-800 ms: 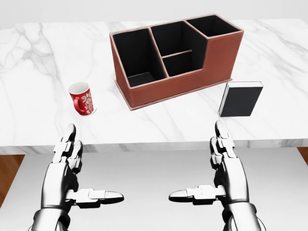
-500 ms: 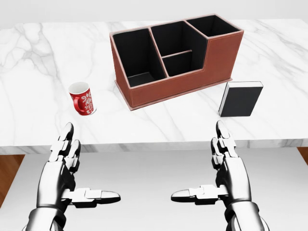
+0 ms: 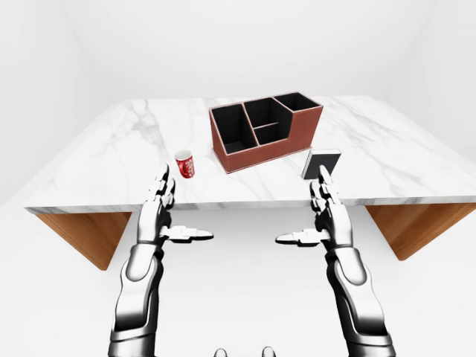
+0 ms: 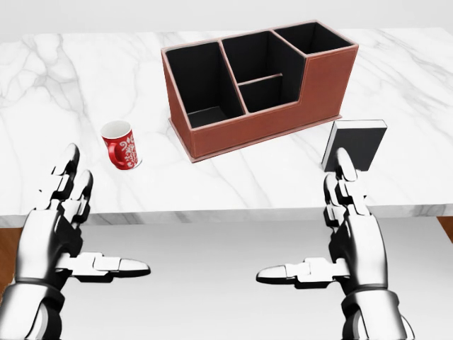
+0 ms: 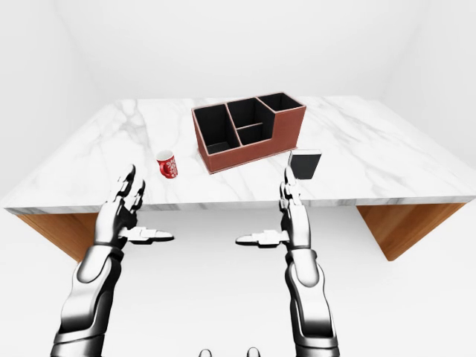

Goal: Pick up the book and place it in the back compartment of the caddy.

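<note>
A black book (image 4: 356, 144) with white page edges stands upright on the white marble table (image 4: 233, 180), to the right of the caddy. The brown caddy (image 4: 283, 108) has black compartments; its tallest one (image 4: 311, 35) is at the upper right in the head view. My right hand (image 4: 308, 216) is open and empty, partly below the table edge, and its fingertips (image 4: 345, 164) overlap the book's lower edge in this view. My left hand (image 4: 99, 216) is open and empty at the lower left, apart from everything.
A red patterned mug (image 4: 121, 145) stands on the table left of the caddy. The table's near edge (image 4: 212, 212) runs across the view behind my hands. Wooden table supports (image 3: 78, 234) show under both ends.
</note>
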